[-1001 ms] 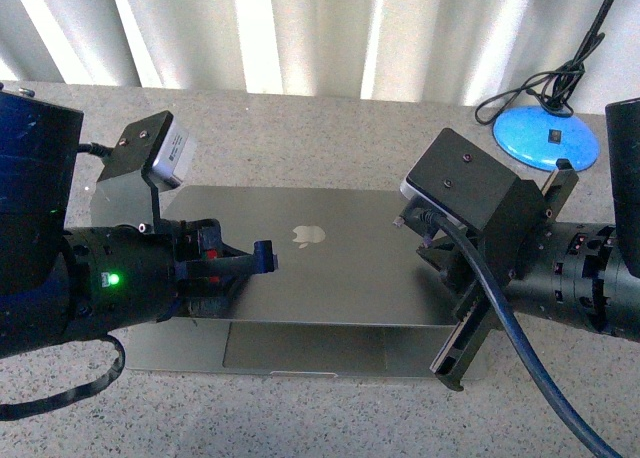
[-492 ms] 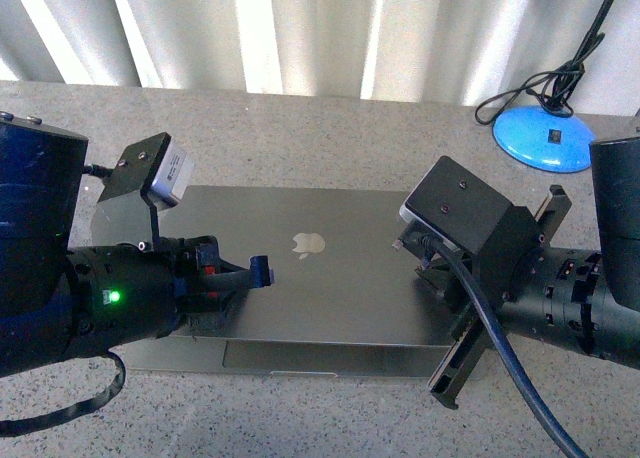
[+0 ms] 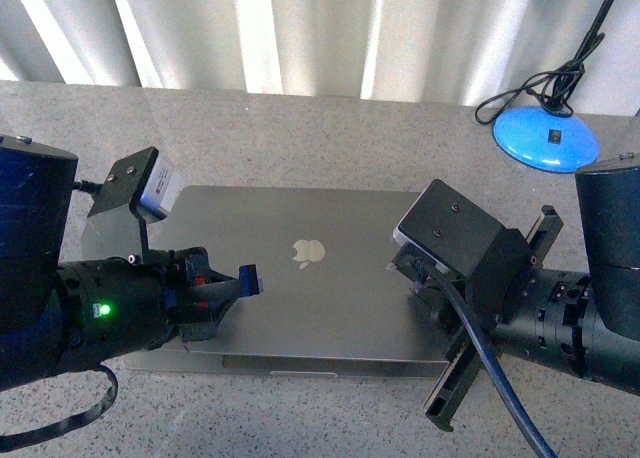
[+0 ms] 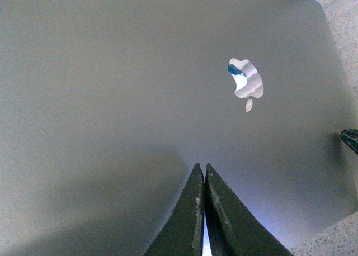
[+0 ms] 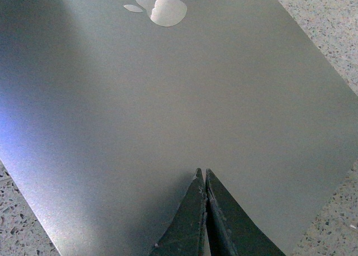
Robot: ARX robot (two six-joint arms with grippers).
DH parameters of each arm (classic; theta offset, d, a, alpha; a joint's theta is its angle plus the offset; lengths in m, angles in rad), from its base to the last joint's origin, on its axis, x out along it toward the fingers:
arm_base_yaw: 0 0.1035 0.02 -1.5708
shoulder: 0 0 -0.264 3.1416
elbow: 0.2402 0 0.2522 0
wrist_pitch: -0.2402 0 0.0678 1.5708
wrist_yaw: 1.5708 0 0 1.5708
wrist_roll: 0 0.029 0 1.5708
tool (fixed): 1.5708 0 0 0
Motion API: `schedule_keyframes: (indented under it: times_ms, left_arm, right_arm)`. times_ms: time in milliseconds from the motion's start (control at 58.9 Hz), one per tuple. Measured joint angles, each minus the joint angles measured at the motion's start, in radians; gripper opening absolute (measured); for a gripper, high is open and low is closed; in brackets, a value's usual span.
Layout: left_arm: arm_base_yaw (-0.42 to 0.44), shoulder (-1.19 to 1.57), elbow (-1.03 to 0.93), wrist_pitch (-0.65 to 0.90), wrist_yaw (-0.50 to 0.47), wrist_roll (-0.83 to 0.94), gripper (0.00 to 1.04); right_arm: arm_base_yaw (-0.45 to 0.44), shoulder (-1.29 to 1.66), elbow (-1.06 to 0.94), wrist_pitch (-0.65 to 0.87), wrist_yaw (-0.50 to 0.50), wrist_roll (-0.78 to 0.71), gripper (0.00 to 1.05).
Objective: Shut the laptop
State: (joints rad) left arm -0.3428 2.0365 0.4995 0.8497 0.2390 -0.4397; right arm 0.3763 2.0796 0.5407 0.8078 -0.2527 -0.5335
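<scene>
While my left gripper [image 4: 203, 171] sits fully closed, holding nothing, over the lid's left side | laptop [image 3: 330, 298] lies between my arms, lid almost down on its base | right gripper [image 5: 205, 176] closed too, empty, over lid's right side

So the laptop [image 3: 330, 288] sits mid-table [image 3: 300, 138]. The left gripper [image 4: 204, 175] is over the lid left of the logo [image 3: 309, 252], the right gripper [image 5: 205, 180] is over its right part, and a lamp base [image 3: 545, 138] sits behind, far right.
</scene>
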Motion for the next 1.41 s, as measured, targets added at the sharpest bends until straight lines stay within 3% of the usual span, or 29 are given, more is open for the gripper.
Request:
schedule_keyframes:
  times_ms: [407,1408]
  left_arm:
    - [0.002,0.056,-0.006,0.061,0.004,-0.063,0.04]
    - [-0.006,0.105,0.003,0.043,0.016,-0.07,0.04]
  right_arm:
    - [0.0,0.024,-0.002,0.013,-0.004,0.015,0.01]
    - [-0.012,0.073,-0.002,0.04,-0.02,0.044,0.01]
